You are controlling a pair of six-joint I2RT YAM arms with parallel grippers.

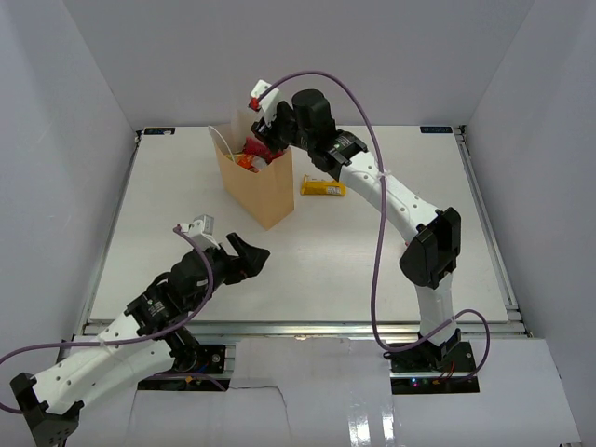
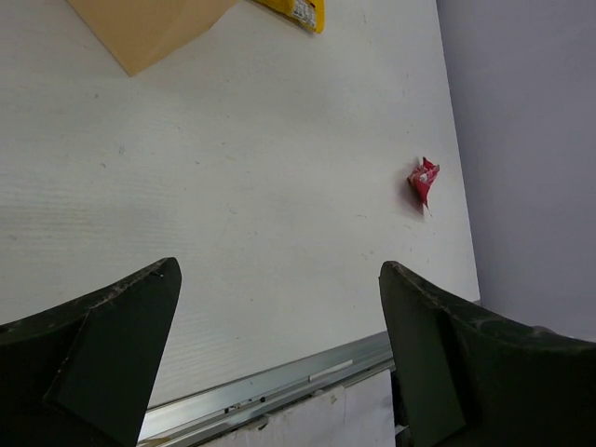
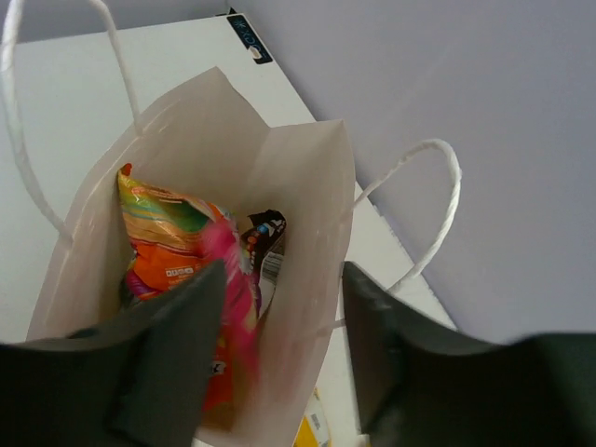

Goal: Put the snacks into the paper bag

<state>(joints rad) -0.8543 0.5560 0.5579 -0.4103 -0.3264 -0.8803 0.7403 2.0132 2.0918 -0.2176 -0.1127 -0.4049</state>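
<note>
The tan paper bag (image 1: 259, 186) stands upright at the back middle of the table. My right gripper (image 1: 267, 140) hangs over its open mouth with jaws apart. In the right wrist view the bag (image 3: 307, 196) holds an orange packet (image 3: 163, 233), a blurred pink packet (image 3: 237, 289) beside one finger, and a dark brown packet (image 3: 265, 233). The right gripper (image 3: 279, 317) is above the bag's mouth. A yellow packet (image 1: 322, 187) lies on the table just right of the bag. My left gripper (image 1: 248, 255) is open and empty, well above the table's front.
The left wrist view shows the bag's corner (image 2: 149, 33), the yellow packet's end (image 2: 300, 11), and a small red packet (image 2: 424, 181) near the right wall. The table's metal front edge (image 2: 279, 386) runs under the left gripper (image 2: 279, 289). White walls enclose the table.
</note>
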